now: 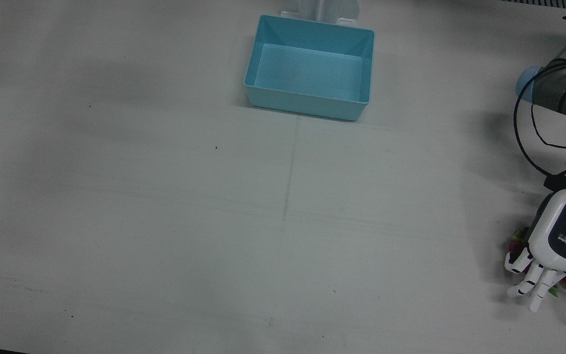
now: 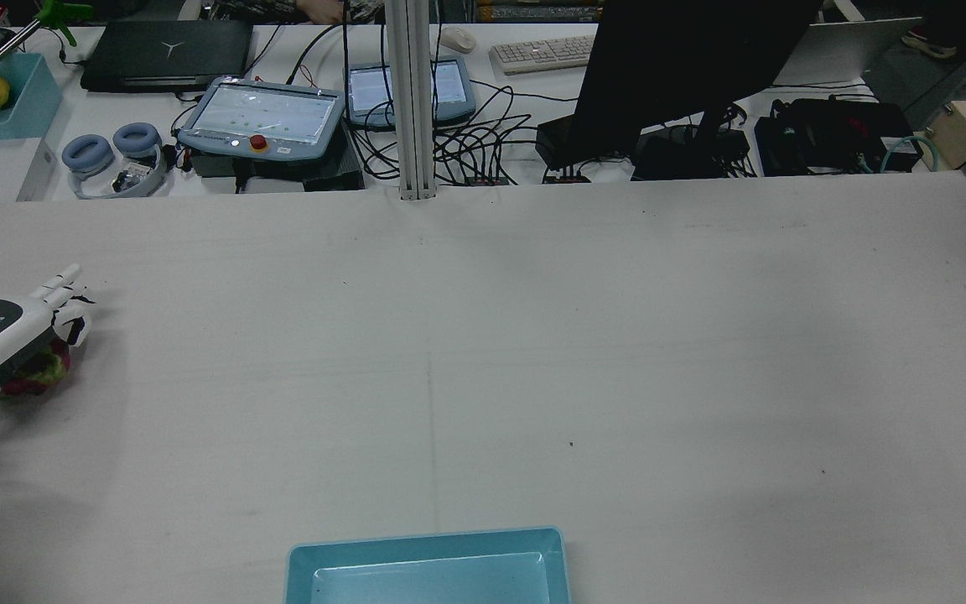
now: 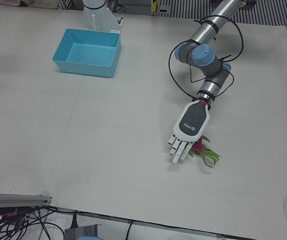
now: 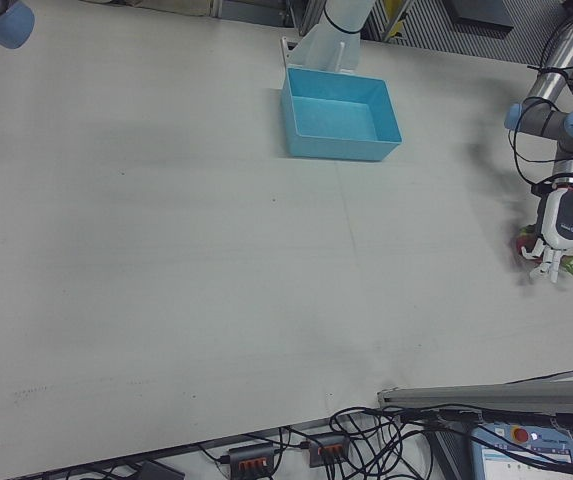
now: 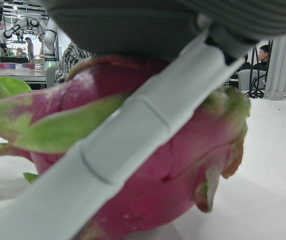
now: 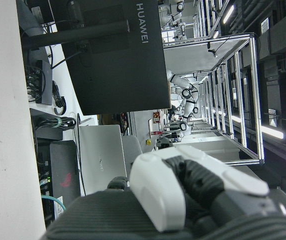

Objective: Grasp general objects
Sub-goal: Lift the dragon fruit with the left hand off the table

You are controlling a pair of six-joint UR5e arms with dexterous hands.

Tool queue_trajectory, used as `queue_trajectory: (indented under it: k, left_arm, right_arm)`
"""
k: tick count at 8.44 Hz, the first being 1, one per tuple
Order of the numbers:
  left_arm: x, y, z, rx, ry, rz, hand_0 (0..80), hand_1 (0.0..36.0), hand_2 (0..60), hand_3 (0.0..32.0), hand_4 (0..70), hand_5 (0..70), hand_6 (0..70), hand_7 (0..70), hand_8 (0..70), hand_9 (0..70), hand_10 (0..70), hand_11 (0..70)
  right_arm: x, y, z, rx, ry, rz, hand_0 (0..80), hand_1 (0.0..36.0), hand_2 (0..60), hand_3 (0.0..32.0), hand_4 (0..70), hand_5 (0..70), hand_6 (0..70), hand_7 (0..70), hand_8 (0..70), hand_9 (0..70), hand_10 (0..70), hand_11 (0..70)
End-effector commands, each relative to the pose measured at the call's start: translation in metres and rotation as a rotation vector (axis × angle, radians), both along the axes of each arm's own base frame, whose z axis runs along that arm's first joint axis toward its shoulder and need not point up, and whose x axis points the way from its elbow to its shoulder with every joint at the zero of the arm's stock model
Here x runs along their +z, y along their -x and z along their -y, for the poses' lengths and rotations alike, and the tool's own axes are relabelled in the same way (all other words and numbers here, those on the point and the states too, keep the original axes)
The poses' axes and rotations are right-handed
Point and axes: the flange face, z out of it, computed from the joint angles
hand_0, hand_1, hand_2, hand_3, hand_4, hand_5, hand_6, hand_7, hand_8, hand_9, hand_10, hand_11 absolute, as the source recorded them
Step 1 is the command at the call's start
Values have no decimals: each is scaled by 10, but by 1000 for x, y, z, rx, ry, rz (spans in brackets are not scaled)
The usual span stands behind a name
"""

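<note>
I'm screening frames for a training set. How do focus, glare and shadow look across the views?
Left hand view: the finger crossing the dragon fruit is blurred, too close. Front view: soft, broad grey shadows on the table, and the left hand shades the fruit. Rear view: sharp, even light. Right hand view: bright ceiling strips, no glare.

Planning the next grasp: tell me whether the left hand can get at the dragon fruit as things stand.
Probably yes. The left hand is down at the table against the dragon fruit, fingers spread, and one finger already crosses close in front of the fruit. Nothing else lies near it on the table.
</note>
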Motion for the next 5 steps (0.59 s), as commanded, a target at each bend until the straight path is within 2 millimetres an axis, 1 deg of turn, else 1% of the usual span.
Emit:
queue_trajectory:
  k: [1,2,3,4,5]
  left_arm:
    - [0,-1,2,-1,0,0,800,360,600,0,33,700,86,680,7,122,0,0]
    - [0,-1,2,-2,0,0,800,360,600,0,200,700,226,700,35,166,0,0]
    - [0,-1,2,-2,0,0,800,360,600,0,351,700,444,700,78,186,101,196]
    - [0,-1,2,-4,0,0,800,360,600,0,424,700,638,700,184,241,283,448]
    - [0,0,2,-16,1,-1,800,360,600,0,537,700,700,700,368,455,462,686]
  right_arm:
    - [0,0,0,0,0,0,0,0,0,0,0,0,0,0,0,0,0,0]
    - [0,0,0,0,0,0,0,0,0,0,0,0,0,0,0,0,0,0]
    - [0,0,0,0,0,0,0,0,0,0,0,0,0,0,0,0,0,0]
    - [0,0,0,0,0,0,0,0,0,0,0,0,0,0,0,0,0,0]
    - [0,0,0,0,0,0,0,0,0,0,0,0,0,0,0,0,0,0]
